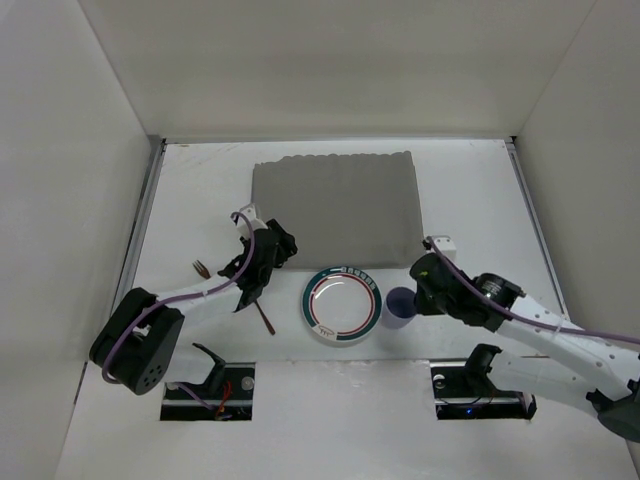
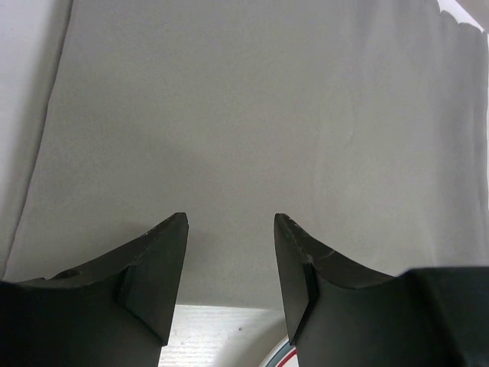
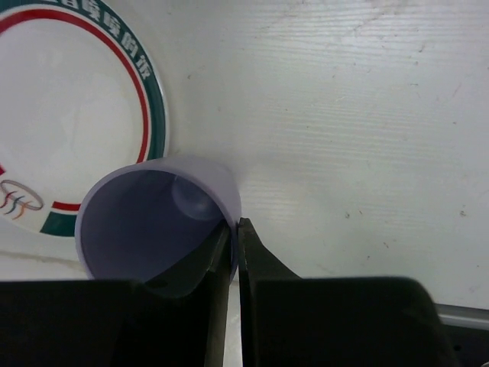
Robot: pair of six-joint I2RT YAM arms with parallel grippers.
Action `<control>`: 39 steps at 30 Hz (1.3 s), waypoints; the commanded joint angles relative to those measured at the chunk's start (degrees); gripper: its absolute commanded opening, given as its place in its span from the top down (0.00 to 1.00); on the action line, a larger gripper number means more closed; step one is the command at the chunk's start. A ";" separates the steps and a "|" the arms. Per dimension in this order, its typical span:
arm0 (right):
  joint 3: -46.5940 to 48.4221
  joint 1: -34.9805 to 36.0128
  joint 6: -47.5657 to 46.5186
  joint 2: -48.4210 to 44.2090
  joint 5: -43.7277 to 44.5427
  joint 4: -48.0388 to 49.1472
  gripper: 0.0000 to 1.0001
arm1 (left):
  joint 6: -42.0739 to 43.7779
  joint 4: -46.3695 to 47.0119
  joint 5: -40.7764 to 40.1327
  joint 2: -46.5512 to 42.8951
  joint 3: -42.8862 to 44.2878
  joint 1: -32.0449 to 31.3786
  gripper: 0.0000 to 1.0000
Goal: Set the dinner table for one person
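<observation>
**Table [image 1: 480, 200]: cup pinched at the rim, nothing on the placemat yet**

The right end effector [image 3: 235, 229] is closed on the cup [image 3: 153, 222]. One finger is inside the wall and one outside, nipping the rim on the side away from the plate [image 3: 69, 92]. The cup is lilac, empty and upright, and stands just beside the plate. It looks like thin plastic, so probably light and a little springy. A rim pinch like this should carry it, though too hard a squeeze could bend the wall.

The left end effector [image 2: 231, 222] is open with nothing between its jaws. It hangs over the near edge of the grey placemat [image 2: 252, 115], which looks like soft cloth, wavy along its far edge. It would likely drag or bunch if pushed.

The plate lies on the table between the two arms, near the placemat but not on it. It looks hard and shallow with a low rim, so the outer edge is the only likely hold. A brown-handled utensil [image 1: 265, 318] lies just to its left.

The table is the white surface under everything, filling the floor between the side walls. It is rigid, flat and fixed, and is not something to grasp. Its painted surface looks smooth enough for items to slide.

For writing, white characters run round the plate's green band, and a small red-and-orange mark sits inside the rim. Neither can be read.
</observation>
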 commanded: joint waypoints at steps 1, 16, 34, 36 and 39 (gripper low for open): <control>7.37 -0.03 -0.49 -2.86 0.94 -2.41 0.87 | 0.82 3.10 0.62 -0.77 -0.08 1.15 0.53; 42.41 -28.58 -18.86 41.66 -6.71 35.47 0.88 | 2.23 6.79 1.77 -3.14 -4.74 2.39 0.53; 75.32 -37.38 -22.64 72.46 -7.32 18.68 0.88 | 2.84 7.32 0.80 -2.88 -4.92 4.49 0.53; 75.94 -37.38 -22.90 73.77 -7.59 17.89 0.88 | 3.10 7.32 0.28 -3.32 -5.09 4.41 0.53; 76.81 -37.64 -22.99 75.44 -7.68 17.54 0.88 | 3.02 7.32 0.54 -2.80 -4.92 4.58 0.53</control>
